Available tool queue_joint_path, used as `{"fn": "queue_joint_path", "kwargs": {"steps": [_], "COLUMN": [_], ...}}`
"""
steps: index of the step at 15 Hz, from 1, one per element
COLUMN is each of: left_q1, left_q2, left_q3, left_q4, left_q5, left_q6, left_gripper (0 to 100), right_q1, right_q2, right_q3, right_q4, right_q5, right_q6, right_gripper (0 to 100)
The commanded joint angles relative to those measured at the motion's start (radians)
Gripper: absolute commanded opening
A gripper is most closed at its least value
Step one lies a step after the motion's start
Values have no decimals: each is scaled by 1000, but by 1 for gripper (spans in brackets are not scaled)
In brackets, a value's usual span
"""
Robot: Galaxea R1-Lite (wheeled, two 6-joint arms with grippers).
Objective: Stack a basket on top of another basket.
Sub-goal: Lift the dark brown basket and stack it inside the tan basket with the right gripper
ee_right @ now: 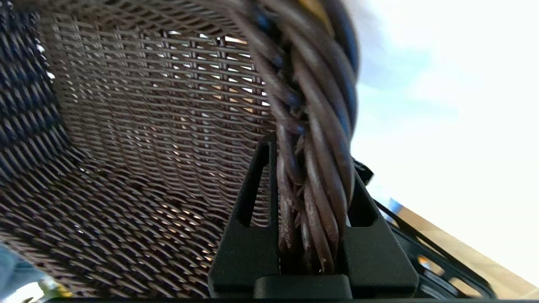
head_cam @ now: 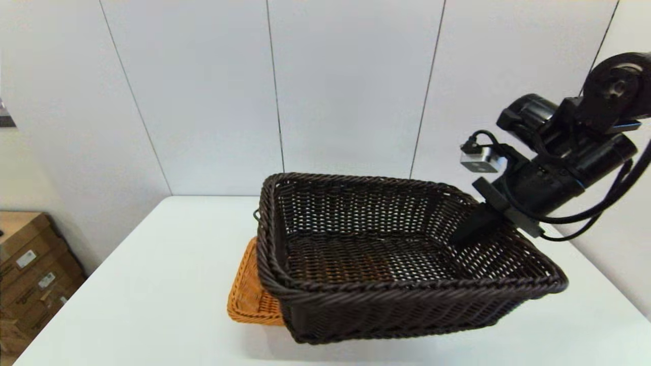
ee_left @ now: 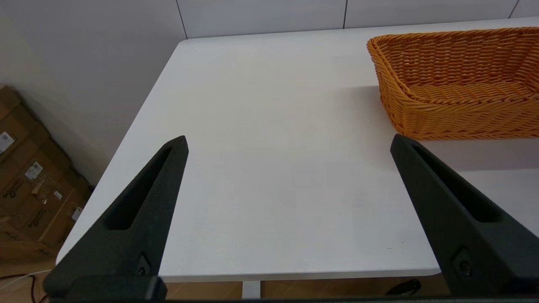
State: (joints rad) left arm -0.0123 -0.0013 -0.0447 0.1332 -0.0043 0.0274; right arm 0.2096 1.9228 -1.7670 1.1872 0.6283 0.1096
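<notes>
Dark basket (head_cam: 386,264): nearest thing to you in the head view. You see it lifted off the counter (head_cam: 152,284) and tilted, its right end low and its left end raised. Its near wall overhangs the front of the orange-tan basket.
Right gripper (head_cam: 470,226): clamped on the braided rim of the dark basket at its far right side. In the right wrist view you can see one finger (ee_right: 252,202) inside the basket wall and the other outside, the twisted rim strands pinched tight between them.
Orange-tan basket (head_cam: 249,295): sits on the counter beneath the dark basket. From the head view you see only its left end and near-left corner showing past the dark weave. The left wrist view shows it upright, nothing in the part you can see.
Stacking: the dark basket is above the orange-tan one, offset to the right, not nested. You cannot tell whether the two touch.
Left gripper (ee_left: 290,147): at the near left of the counter, fingers spread wide, holding nothing, well apart from both baskets.
Surroundings: cardboard boxes (head_cam: 30,269) on the floor left of the counter; white panelled wall (head_cam: 346,91) behind.
</notes>
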Motion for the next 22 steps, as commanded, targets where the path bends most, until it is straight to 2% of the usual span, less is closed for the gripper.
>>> {"fn": "queue_joint_path", "kwargs": {"steps": [1,2,4,8,11,13,20,22], "left_q1": [0,0,0,0,0,0,0,0], "left_q2": [1,1,1,1,1,1,1,1], "left_q3": [0,0,0,0,0,0,0,0], "left_q4": [2,2,0,2,2,2,2,0], "left_q5": [0,0,0,0,0,0,0,0], "left_q6": [0,0,0,0,0,0,0,0], "left_gripper": [100,100,100,100,100,100,100,100], "right_q1": [62,83,106,143,157,160,168,189], "right_q2": [134,174,206,249,259,269,275,274], "right_q3": [-118,-161,-173,-173,-173,-173,-173,-173], "right_q4": [-47,-70,-115,-164,-192,-224,-233,-235], "right_q5": [-44,-85,-150,-187,-220,-223,-223,-225], "right_q6": [102,160,200,295,334,375,381,401], "right_gripper": [0,0,0,0,0,0,0,0]}}
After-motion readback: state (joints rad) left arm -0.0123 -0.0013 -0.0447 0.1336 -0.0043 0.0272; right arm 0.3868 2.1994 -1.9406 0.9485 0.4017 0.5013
